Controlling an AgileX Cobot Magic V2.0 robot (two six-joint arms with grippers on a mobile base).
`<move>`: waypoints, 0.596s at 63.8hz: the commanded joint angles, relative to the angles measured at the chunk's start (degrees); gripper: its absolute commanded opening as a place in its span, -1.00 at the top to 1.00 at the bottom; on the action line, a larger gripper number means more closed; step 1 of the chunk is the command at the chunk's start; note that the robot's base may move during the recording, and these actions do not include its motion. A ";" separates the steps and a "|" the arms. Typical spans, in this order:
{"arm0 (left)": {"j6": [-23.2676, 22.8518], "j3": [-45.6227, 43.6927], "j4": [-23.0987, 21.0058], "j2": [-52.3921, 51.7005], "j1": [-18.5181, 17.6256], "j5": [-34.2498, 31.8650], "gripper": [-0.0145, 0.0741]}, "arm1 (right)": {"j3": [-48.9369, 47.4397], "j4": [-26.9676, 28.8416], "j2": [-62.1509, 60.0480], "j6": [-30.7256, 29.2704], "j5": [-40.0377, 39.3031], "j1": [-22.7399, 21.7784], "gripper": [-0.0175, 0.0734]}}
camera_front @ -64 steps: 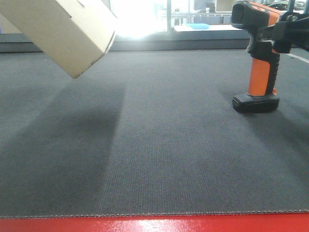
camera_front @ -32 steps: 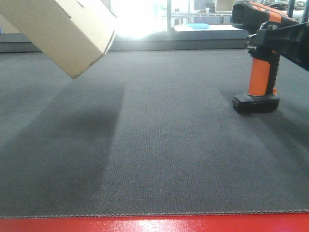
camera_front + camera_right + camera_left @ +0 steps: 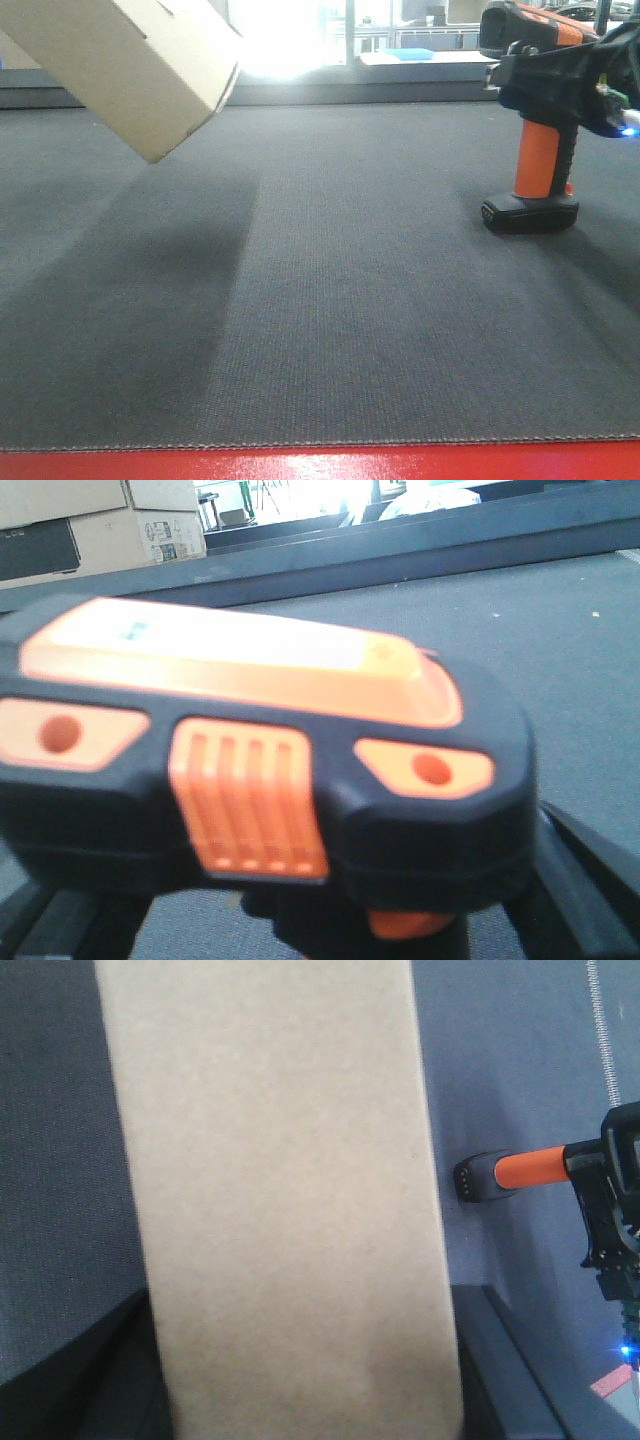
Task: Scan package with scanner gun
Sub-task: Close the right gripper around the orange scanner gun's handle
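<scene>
The scanner (image 3: pixel 537 150) stands upright on its flat base (image 3: pixel 528 213) on the surface (image 3: pixel 330 300). It looks like hard moulded plastic: stiff and probably light, but top-heavy. A bulky head (image 3: pixel 250 730) sits over a narrow handle (image 3: pixel 525 1168) and a small foot, so a sideways nudge could tip it.

The best hold is the handle just under the head, where the right claw (image 3: pixel 545 95) sits now. In the wrist view its fingers (image 3: pixel 590 880) flank the handle with grey showing between, so I judge it released, not yet pressing. A squeeze there should be firm, since the orange plastic looks smooth.

The package (image 3: pixel 130 70) hangs well to the left of the scanner and above its base, tilted with one corner down, grasped by the left claw (image 3: pixel 305 1360). It is stiff cardboard, likely light; no label shows.
</scene>
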 commanded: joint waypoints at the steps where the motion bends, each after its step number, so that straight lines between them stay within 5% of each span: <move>1: 0.01 -0.32 -0.82 -0.78 0.16 -0.31 0.92 | -1.07 0.10 0.95 0.12 -1.19 0.05 -0.62; 19: 0.01 -0.32 -0.69 -0.78 0.16 -0.31 0.92 | -2.37 0.34 1.23 0.12 -0.80 0.05 -0.48; 38: 0.01 -0.32 -0.69 -0.78 0.16 -0.31 0.92 | -2.35 0.43 1.23 0.12 -0.71 0.05 0.64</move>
